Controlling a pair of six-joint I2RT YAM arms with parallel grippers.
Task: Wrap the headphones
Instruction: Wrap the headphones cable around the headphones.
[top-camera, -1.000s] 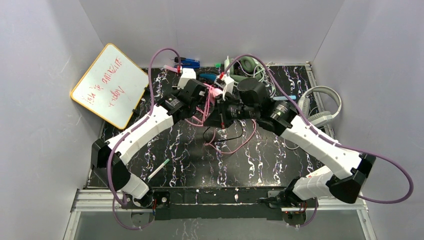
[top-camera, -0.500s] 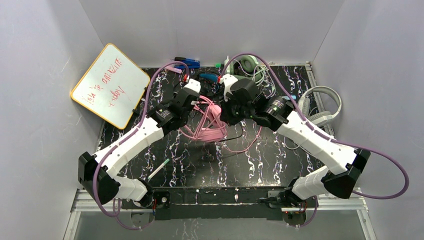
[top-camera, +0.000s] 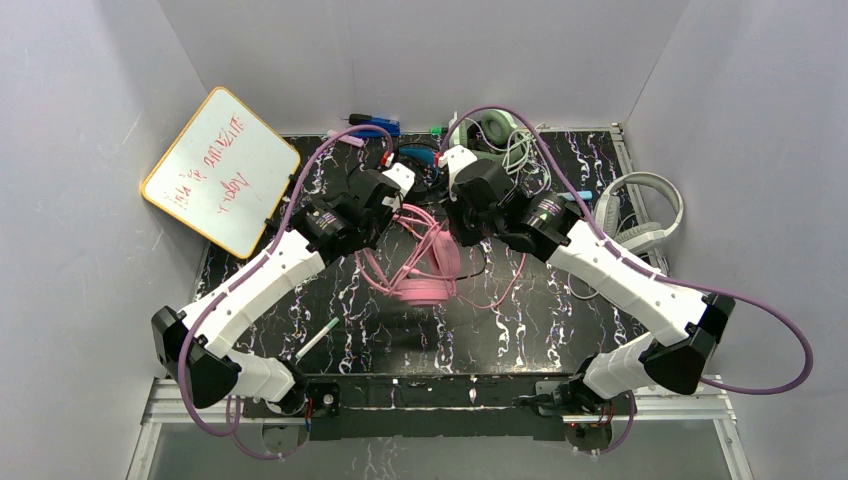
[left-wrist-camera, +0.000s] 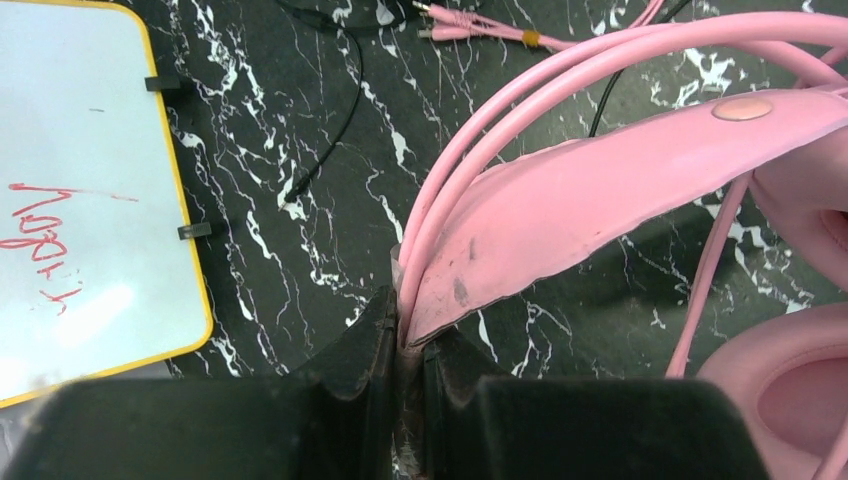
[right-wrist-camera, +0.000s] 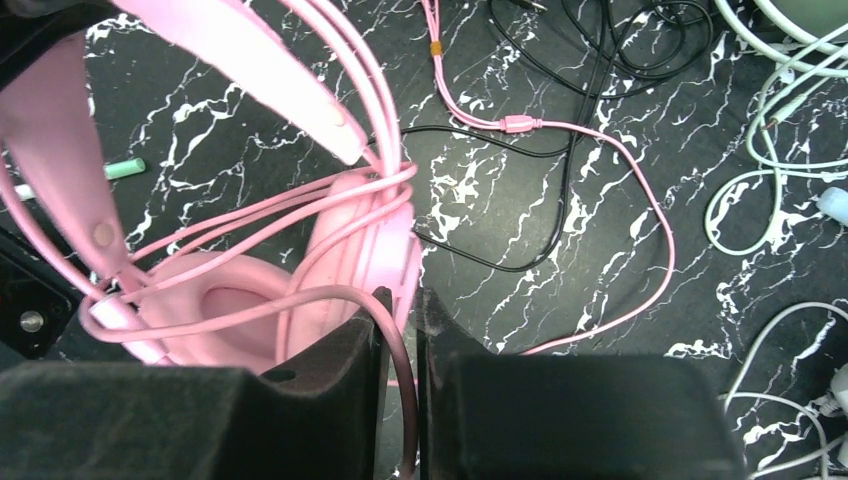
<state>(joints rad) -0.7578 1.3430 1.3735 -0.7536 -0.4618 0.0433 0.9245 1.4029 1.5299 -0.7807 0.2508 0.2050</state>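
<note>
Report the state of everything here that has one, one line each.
pink headphones: held up by the headband, its lead partly looped round it.
left gripper: shut on the pink headphones.
right gripper: jaws a slit apart, a cord between them; grip unclear.
white-grey headphones: lying at the right edge, unwrapped.
whiteboard: propped up, written on.

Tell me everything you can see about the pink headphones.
The pink headphones are pink all over: a broad padded headband, scuffed on its underside, with a round rivet, and soft padded cups. Their thin pink cord loops several times around band and cup, the rest trailing on the marbled table. The left gripper is shut on the band's strap and its two frame tubes, holding it tilted at mid-table. The right gripper is close to a cup; its grip cannot be told.
</note>
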